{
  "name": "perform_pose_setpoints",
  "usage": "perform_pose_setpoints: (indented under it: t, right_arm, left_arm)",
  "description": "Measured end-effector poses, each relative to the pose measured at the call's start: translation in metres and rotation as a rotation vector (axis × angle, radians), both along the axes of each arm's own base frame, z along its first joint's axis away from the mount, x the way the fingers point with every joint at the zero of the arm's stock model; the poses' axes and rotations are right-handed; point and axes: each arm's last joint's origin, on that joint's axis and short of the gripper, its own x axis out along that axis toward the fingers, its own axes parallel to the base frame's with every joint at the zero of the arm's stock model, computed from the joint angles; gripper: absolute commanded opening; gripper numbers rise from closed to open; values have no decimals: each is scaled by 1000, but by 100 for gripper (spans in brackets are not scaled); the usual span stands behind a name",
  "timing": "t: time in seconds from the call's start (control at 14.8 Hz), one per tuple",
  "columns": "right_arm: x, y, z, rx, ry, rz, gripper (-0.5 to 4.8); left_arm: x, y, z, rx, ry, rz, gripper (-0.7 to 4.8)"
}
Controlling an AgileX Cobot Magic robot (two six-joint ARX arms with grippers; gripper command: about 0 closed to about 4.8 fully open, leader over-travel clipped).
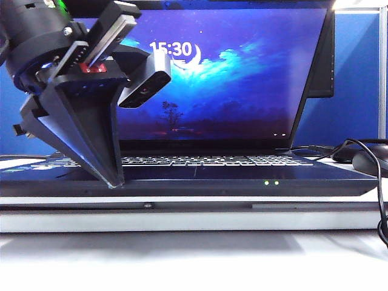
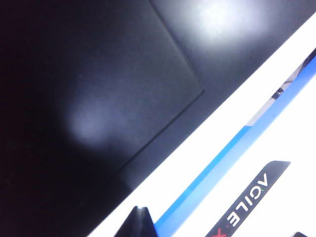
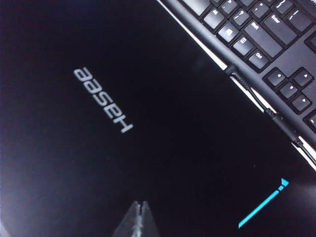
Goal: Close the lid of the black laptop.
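At the far left of the exterior view the left gripper (image 1: 115,182) points steeply down. Its two fingers are pressed together into one wedge with nothing between them, and the tip is at the front edge of the black laptop (image 1: 200,176), left of the middle. Its own wrist camera shows the same closed tip (image 2: 140,219) over the dark palm rest, just beside the touchpad (image 2: 123,89) and close to the white table (image 2: 212,143). This looks like a bracing position, to keep the base from sliding or tipping once the screen is pushed. The laptop sits in the middle of the table, facing the camera, keys lit and two green lights (image 1: 271,182) on the front edge. The lid (image 1: 242,79) is fully open, leaning slightly back, with the clock wallpaper showing, so the closing has not started. A monitor (image 1: 321,66) is partly hidden behind its right side. The right gripper does not show in the exterior view. Its wrist camera shows its fingertips (image 3: 140,215) shut on nothing and close to the lid's plain outer face (image 3: 148,98) near the Hasee logo (image 3: 103,98). It is probably placed behind the panel to push it forward and down. Beyond that face are a separate keyboard (image 3: 266,44) and a thin cable (image 3: 256,98). At the far right of the table a mouse (image 1: 370,162) lies beside the laptop.
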Motion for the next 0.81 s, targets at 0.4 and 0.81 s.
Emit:
perform_pose_setpoints:
  t: [0.4,0.81]
  right_arm:
    - [2,2,-8,-1,5,-6,-5]
    - [2,2,-6,6,3,-3,-5]
  left_arm:
    - [-5,0,0,-48,85,-50,-5]
    - [-22,0,13,-47,29,-127,-5]
